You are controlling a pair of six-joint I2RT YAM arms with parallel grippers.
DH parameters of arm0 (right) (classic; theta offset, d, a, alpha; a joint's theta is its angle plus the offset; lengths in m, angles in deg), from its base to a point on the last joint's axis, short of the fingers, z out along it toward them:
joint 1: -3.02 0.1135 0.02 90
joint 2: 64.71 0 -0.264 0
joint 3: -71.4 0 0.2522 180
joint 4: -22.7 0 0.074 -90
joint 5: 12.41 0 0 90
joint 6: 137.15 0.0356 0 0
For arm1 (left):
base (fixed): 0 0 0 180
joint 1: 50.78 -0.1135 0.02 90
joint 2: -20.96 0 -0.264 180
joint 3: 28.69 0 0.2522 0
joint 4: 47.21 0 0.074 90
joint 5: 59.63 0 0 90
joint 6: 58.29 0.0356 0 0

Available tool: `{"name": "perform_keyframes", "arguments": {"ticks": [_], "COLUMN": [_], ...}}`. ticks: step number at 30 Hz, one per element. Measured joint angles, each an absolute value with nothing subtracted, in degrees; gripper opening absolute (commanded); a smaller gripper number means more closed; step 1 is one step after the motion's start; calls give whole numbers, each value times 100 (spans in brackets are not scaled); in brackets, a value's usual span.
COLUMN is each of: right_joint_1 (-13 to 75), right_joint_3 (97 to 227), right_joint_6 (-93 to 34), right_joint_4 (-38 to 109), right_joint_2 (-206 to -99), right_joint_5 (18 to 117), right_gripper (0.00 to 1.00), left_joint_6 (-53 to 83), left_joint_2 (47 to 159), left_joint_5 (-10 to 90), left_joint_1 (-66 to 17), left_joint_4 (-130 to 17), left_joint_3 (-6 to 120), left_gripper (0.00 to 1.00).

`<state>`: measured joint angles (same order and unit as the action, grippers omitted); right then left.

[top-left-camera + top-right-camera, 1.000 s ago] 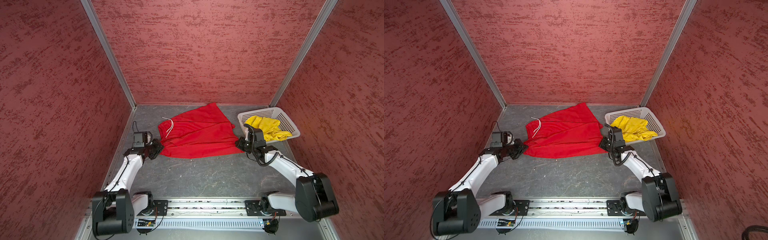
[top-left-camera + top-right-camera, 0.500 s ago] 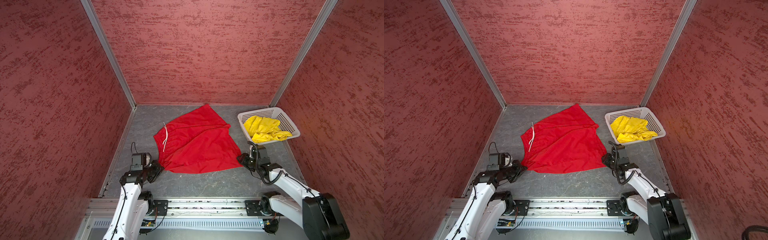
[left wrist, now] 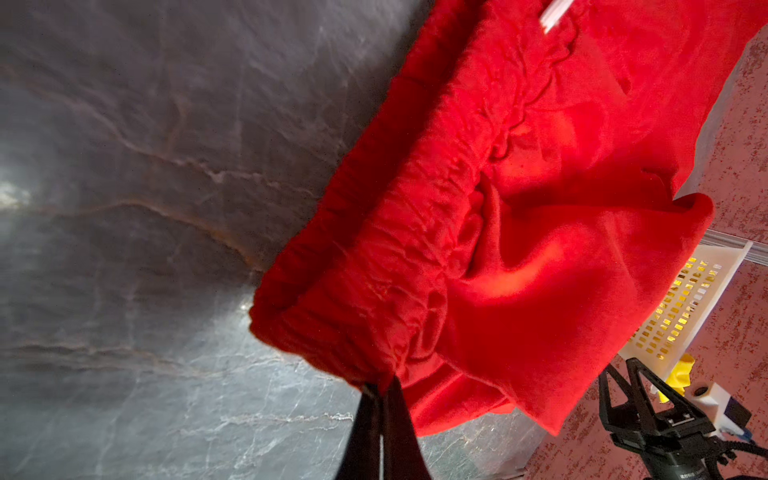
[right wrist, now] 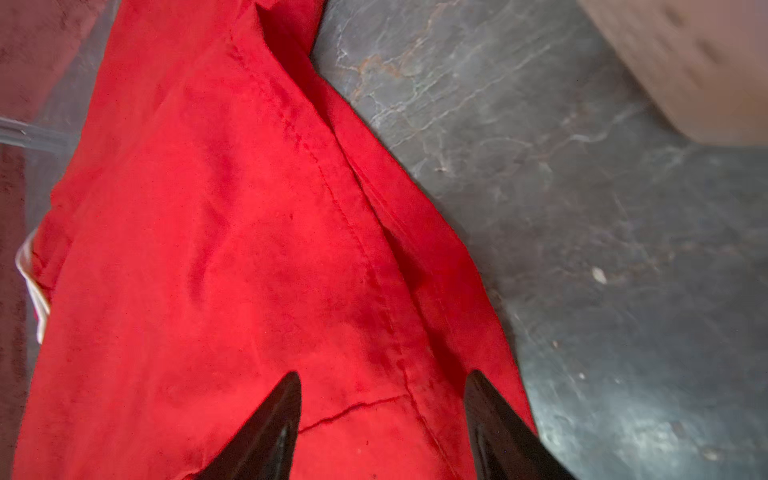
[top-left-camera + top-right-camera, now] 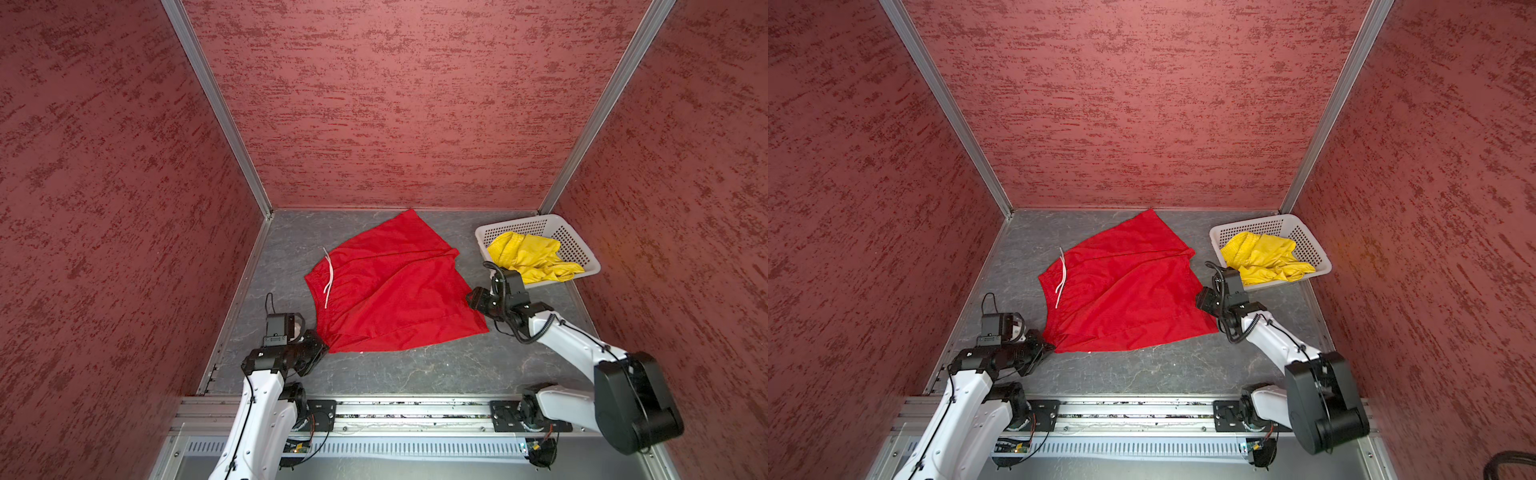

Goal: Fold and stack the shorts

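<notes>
Red shorts (image 5: 390,291) lie spread, unfolded; left pincer (image 3: 380,386) clamps the waistband corner, right pincer (image 4: 384,374) stands wide over the hem. Yellow shorts (image 5: 528,257) lie crumpled in basket (image 5: 575,245); nothing is stacked.

Red textured walls (image 5: 374,104), grey marbled floor (image 5: 415,370)

We are stretching our left arm (image 5: 257,407) and right arm (image 5: 573,340) forward and low. Our left gripper (image 3: 380,386) is pinching the waistband corner of the red shorts (image 5: 395,286), its jaws pressed together. Our right gripper (image 4: 382,376) is pointing toward the middle, its jaws standing apart over the shorts' hem. The right elbow (image 5: 631,399) is sitting high behind it.
</notes>
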<state>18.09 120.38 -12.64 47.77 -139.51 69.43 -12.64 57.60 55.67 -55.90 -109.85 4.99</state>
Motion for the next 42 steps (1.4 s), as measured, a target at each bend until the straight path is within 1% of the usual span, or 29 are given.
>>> {"name": "perform_keyframes", "arguments": {"ticks": [3,4,7,8,9,11,12,13,16,18,21,24,29,36,40,42], "right_joint_1": [1991,2028,2109,2126,2130,2130,2130,2130,2130,2130,2130,2146,2154,2157,2157,2157], "right_joint_3": [12259,12298,12324,12324,12324,12322,12316,12303,12226,12150,12077,12027,11708,10784,10781,10913], "right_joint_6": [-1439,-1472,-1568,-1588,-1601,-1619,-1643,-1623,-1632,-1627,-1605,-1542,-1258,-576,-294,-226], "right_joint_4": [4729,4716,4627,4618,4611,4528,4528,4533,4570,4657,4906,5153,5754,7053,7684,7842], "right_joint_2": [-14417,-14539,-14900,-15016,-15088,-15092,-15092,-15086,-14943,-14655,-13859,-12847,-11254,-9728,-9020,-8926], "right_joint_5": [7015,7026,7017,7011,7006,6978,6971,6965,6956,6980,7105,7319,7583,7686,7749,7804], "right_gripper": [65,63,54,49,43,17,8,1,0,0,0,0,0,0,0,0], "left_joint_6": [-1267,-1267,-1280,-1282,-1282,-1282,-1282,-1282,-1282,-1282,-1280,-1282,-1310,-1465,-1647,-1782], "left_joint_2": [5858,5904,6079,6142,6197,6313,6361,6409,6534,6573,6562,6438,6011,5375,4971,4774], "left_joint_5": [5540,5536,5525,5516,5510,5490,5484,5473,5466,5460,5479,5536,5724,5886,6010,6061], "left_joint_1": [-5590,-5590,-5590,-5590,-5590,-5590,-5590,-5590,-5590,-5590,-5590,-5590,-5536,-5391,-5337,-5317], "left_joint_4": [-10976,-10965,-10895,-10865,-10839,-10769,-10740,-10707,-10670,-10670,-10679,-10738,-10963,-11525,-11840,-11975], "left_joint_3": [499,499,499,499,499,499,501,503,560,635,772,895,1015,1019,1043,1122], "left_gripper": [0,0,0,0,0,0,0,0,0,0,0,0,0,0,0,0]}}
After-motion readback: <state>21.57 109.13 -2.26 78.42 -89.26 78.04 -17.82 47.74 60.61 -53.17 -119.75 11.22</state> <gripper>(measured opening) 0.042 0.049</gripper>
